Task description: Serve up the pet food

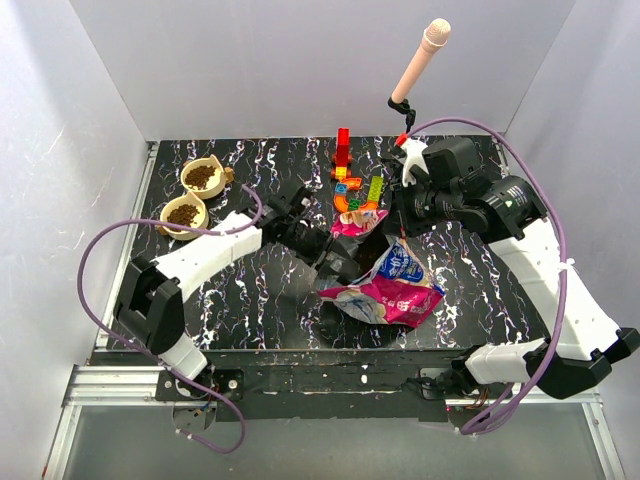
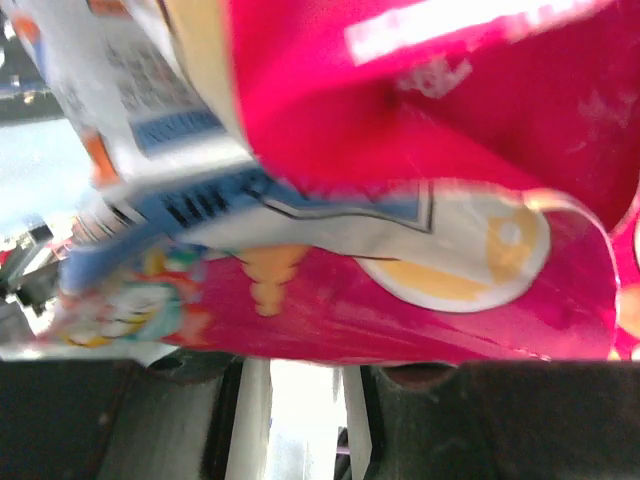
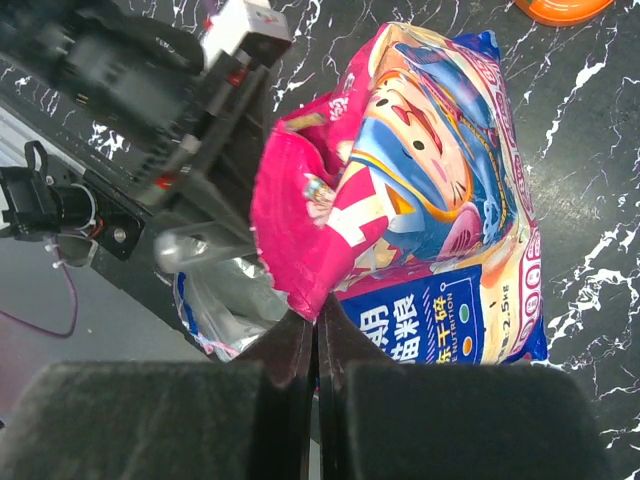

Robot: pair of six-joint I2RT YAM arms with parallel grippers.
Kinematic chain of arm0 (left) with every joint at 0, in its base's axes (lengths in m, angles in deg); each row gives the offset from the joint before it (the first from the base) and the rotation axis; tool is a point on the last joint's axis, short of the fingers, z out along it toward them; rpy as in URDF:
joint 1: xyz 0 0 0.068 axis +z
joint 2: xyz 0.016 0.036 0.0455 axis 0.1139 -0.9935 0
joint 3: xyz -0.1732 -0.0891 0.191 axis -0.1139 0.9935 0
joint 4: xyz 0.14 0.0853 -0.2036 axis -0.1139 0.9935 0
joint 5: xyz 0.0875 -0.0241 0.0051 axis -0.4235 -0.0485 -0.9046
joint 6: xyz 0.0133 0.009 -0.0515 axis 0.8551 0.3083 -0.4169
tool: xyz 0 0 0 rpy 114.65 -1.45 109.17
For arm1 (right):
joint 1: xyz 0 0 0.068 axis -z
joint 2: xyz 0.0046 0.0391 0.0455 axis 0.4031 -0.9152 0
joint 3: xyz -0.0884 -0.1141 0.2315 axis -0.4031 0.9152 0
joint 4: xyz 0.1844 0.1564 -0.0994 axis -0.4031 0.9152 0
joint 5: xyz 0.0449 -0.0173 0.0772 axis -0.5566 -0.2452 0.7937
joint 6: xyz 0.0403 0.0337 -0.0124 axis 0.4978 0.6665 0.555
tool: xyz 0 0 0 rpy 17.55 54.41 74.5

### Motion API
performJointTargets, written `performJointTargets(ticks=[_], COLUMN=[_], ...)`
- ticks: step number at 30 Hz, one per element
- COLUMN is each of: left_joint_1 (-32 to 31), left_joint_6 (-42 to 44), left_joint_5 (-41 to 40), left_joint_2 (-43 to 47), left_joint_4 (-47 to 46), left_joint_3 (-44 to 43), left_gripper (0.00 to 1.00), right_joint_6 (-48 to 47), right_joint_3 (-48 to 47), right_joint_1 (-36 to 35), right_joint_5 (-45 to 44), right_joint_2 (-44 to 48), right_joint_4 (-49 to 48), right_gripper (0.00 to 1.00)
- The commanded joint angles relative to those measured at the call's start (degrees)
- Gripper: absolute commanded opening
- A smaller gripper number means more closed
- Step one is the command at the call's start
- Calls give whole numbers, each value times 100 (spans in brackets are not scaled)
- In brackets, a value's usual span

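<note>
Right gripper (image 3: 318, 335) pinching crumpled glossy pink-blue pet food bag (image 3: 440, 200), left gripper (image 1: 336, 260) state unclear

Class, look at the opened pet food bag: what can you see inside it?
Inside the bag, it looks dark brown; the contents are hard to make out.

The left arm (image 1: 205, 252) stretches out low toward the middle, and the left pincer (image 2: 300, 380) has its two fingers apart. The right arm (image 1: 540, 260) bends and reaches in from the right. The right pincer (image 3: 318, 335) is squeezed tight on the food bag (image 3: 430, 200) at its pink edge.
</note>
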Motion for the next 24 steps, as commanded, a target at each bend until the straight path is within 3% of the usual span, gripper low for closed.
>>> performJointTargets(ticks=[1,5,8,13,16,19,24], left_joint_1=[-76,-138,-182,-199,-217,-199,-208], left_joint_6=[-535,851,1248,2127,2638,2463,2541], left_joint_5=[-1657,-2240,-1854,-1415,-905,-333,19], left_joint_2=[-238,-1089,-1539,-1251,-847,-425,94], left_joint_4=[-2423,-3951,-5414,-7253,-7485,-8030,-7575], left_joint_3=[1345,1859,2174,2570,2535,2571,2439], left_gripper=[0,0,0,0,0,0,0], right_joint_6=[340,551,604,630,692,692,674], right_joint_3=[-313,-128,-198,143,328,416,364], right_joint_1=[-71,-71,-71,-71,-71,-63,-63], right_joint_5=[508,684,728,430,289,131,-536], right_joint_2=[450,503,511,783,924,1003,1021], right_joint_4=[-1311,-1329,-1154,-1109,-1144,-1136,-1048], right_gripper=[1,1,1,1,1,1,1])
